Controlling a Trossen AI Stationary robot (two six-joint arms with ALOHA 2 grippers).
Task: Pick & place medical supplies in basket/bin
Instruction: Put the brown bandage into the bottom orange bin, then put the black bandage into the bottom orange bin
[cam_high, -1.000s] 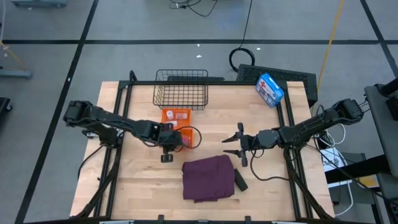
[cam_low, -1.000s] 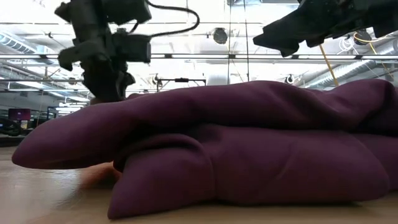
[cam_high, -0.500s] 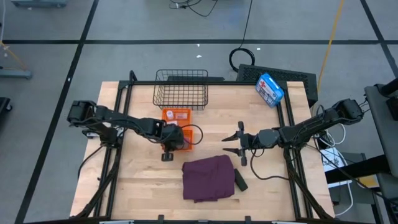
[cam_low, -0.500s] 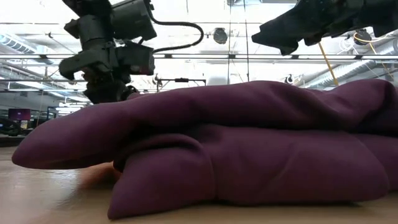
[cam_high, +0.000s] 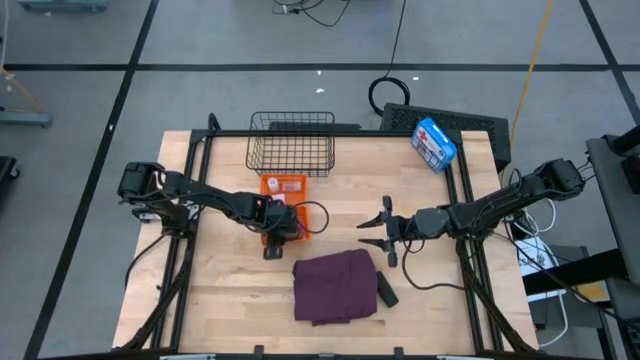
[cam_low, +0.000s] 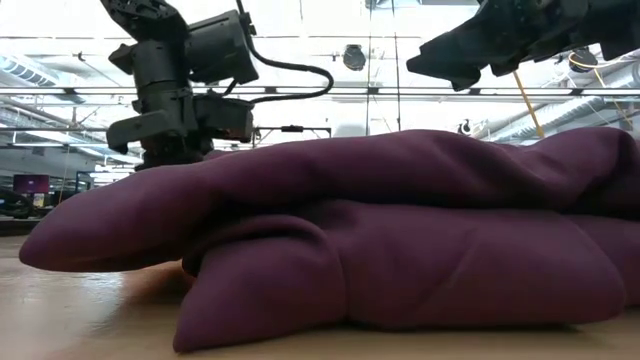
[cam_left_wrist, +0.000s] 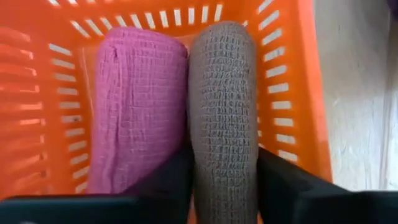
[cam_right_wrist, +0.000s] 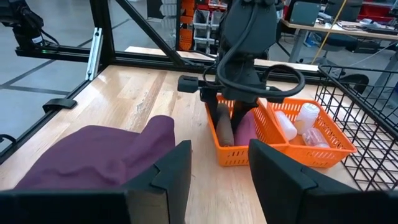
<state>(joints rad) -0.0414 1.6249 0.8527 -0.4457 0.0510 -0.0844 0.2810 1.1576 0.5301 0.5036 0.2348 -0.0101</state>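
My left gripper (cam_high: 278, 228) stands over the near compartment of the orange tray (cam_high: 263, 185), opening around the brown roll (cam_left_wrist: 222, 99). The pink roll (cam_left_wrist: 137, 106) lies beside it in the same compartment. White vials (cam_right_wrist: 298, 121) lie in the far compartment. The purple-maroon cloth (cam_high: 335, 287) lies bunched near the table's near edge, and the black roll (cam_high: 386, 290) lies on the wood at its right side. The black wire basket (cam_high: 291, 142) stands behind the tray. My right gripper (cam_high: 372, 233) hovers open, right of the tray and above the table. My left gripper is opening at the brown roll's upper end (cam_left_wrist: 224, 186), with the two fingers (cam_left_wrist: 177, 180) one on each side. The fingers come from above, pointing down, and lie along the roll. The roll slants down into the tray's near compartment (cam_right_wrist: 224, 127), against the pink roll.
A blue-and-white box with a red cross (cam_high: 433, 143) lies at the far right corner. A cable loops from the left wrist beside the tray (cam_high: 318, 215). Bare wood shows left of the tray and between the tray and the right gripper. The cloth (cam_low: 380, 230) fills the low view.
My left gripper has come down a little, over the tray's near compartment, and has turned about its wrist in the low view. The right arm, the cloth and the black roll have kept still.
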